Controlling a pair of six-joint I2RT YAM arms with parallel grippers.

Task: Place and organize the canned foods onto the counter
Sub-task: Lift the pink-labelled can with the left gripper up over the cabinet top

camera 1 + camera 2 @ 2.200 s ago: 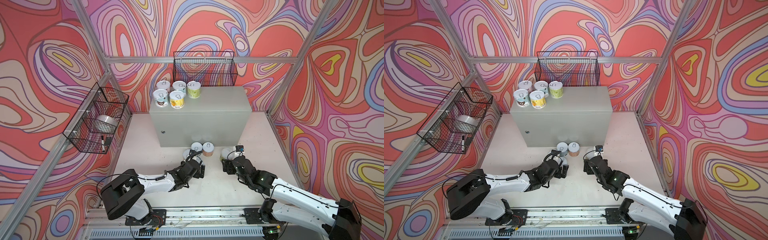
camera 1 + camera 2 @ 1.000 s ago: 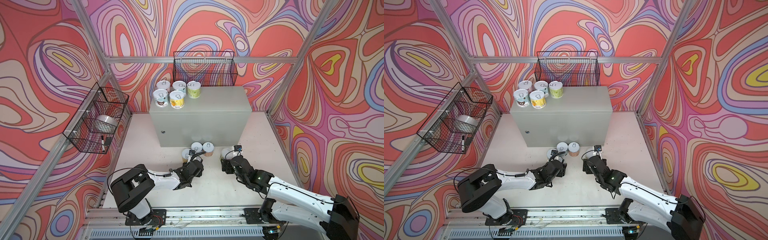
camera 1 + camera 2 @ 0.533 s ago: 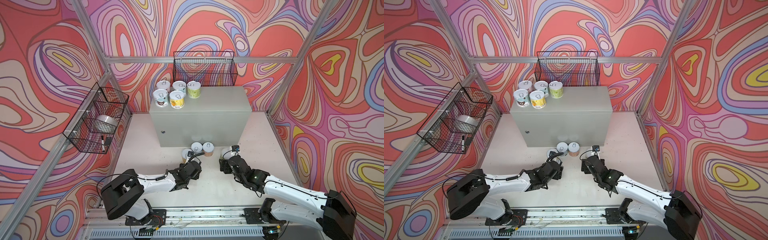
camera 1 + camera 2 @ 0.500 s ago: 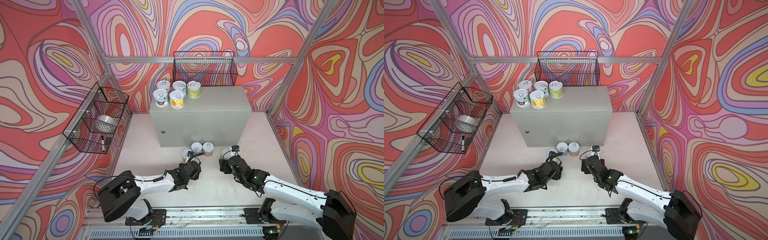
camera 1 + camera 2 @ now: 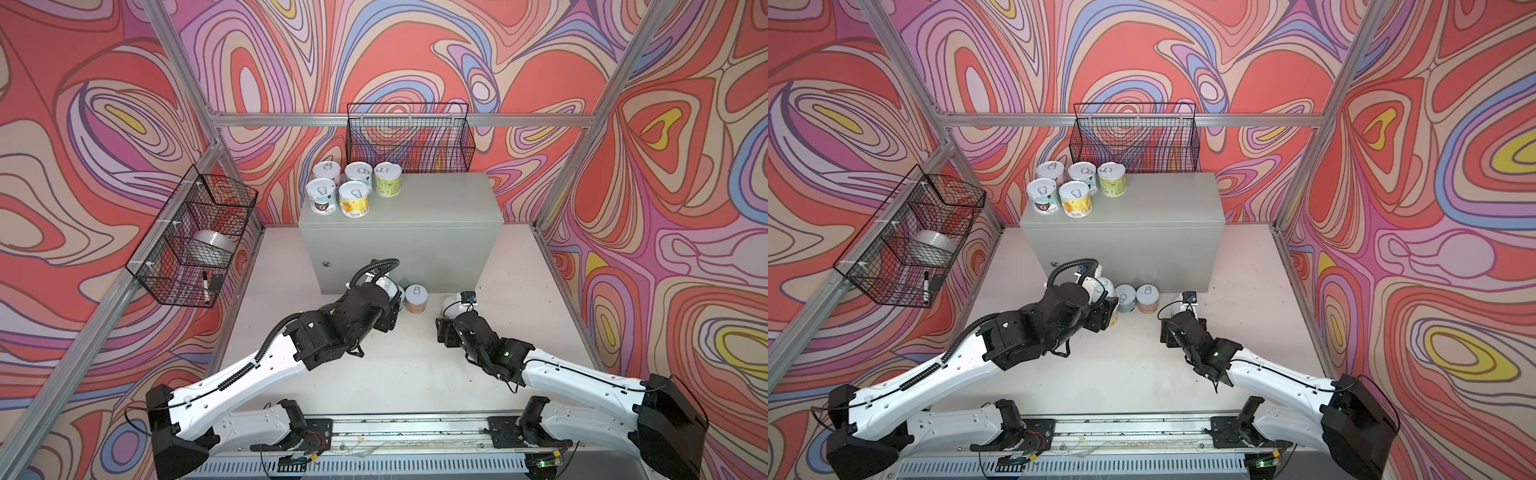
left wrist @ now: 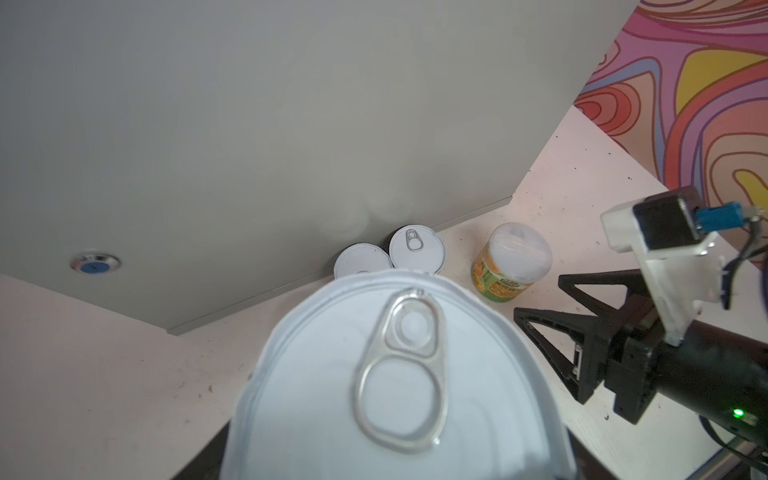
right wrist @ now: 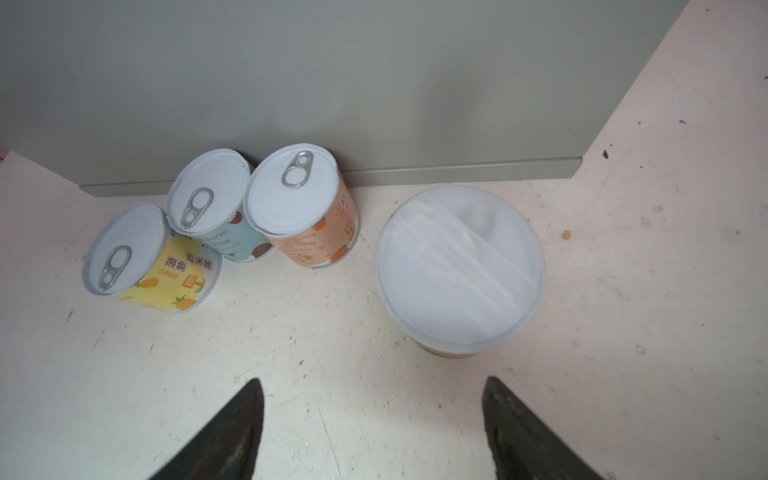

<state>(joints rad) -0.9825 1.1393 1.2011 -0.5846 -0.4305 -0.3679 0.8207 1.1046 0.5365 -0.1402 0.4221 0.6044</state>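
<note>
White tabletop [image 5: 415,374], speckled with grime. Left fingers [image 6: 199,465] clamp a pull-tab can [image 6: 399,374] in front of the grey cabinet [image 5: 399,245]; right fingers [image 7: 232,436] gape wide, empty, just short of the capped can [image 7: 459,266]. Beside that, three cans [image 7: 212,195] huddle against the cabinet's foot; five cans [image 5: 354,195] stand on its top, at the left end.

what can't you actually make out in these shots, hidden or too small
- Left gripper grip: in the left wrist view the can lid fills the lower middle and hides whether it clamps; in both top views its own body covers that.
- Capped can: in a top view, mostly behind the right wrist camera.
- Rear cans on the counter: labels hidden by the front cans.
- Label text: too small in both top views.
</note>
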